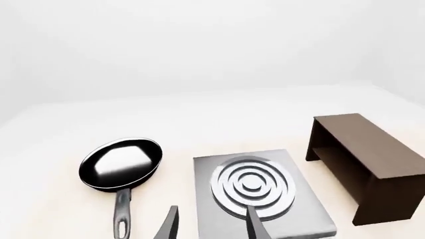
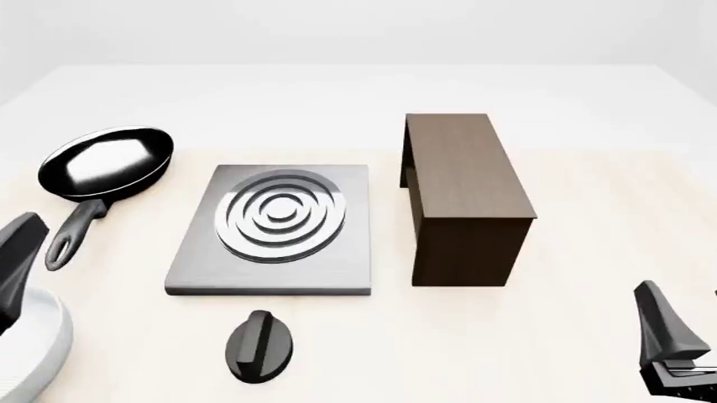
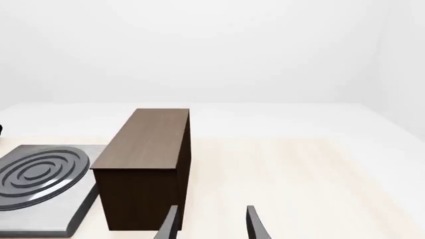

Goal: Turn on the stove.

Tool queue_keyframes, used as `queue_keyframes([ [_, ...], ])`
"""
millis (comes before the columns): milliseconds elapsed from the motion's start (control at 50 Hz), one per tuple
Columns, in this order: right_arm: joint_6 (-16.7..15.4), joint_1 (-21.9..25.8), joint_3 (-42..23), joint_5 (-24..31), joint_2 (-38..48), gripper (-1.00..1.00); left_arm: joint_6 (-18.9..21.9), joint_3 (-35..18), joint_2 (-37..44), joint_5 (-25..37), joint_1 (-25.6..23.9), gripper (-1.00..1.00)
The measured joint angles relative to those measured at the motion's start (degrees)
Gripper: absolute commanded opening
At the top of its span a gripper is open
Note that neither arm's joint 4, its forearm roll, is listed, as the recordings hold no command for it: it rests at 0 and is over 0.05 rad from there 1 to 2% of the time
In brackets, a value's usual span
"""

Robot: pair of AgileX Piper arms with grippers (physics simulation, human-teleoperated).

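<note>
Front view: the flat square grey steel stove [image 2: 269,256] with round silver rings sits mid-table. The small black oval knob [image 2: 261,345] lies apart on its near side, long way pointing toward the stove. A shiny black frying pan [image 2: 107,164] is left, a tall brown wooden box [image 2: 465,193] right.
Left wrist view: the left gripper [image 1: 212,226] is open, holding nothing, well to the left of the stove.
Right wrist view: the right gripper [image 3: 211,225] is open and empty near the box.

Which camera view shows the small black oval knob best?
The front view: the small black oval knob lies whole and unobstructed just in front of the square brushed-steel stove. Neither wrist view shows the knob; both show only part of the stove.
</note>
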Motion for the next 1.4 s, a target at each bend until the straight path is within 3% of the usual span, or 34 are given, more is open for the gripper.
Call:
queue_keyframes([
  [200,0.00,0.00,0.00,0.00,0.00,1.00,0.84,-5.66,6.01,5.73,-3.98,1.00],
  [580,-0.02,0.01,0.00,0.00,-0.01,1.00,-2.88,-10.75,16.21,9.99,-7.81,1.00],
  [900,-0.02,0.01,0.00,0.00,-0.01,1.00,-4.22,-9.54,22.19,10.11,-7.80,1.00],
  [1400,-0.02,0.01,0.00,0.00,-0.01,1.00,-5.47,-4.01,24.37,8.12,-9.08,1.00],
])
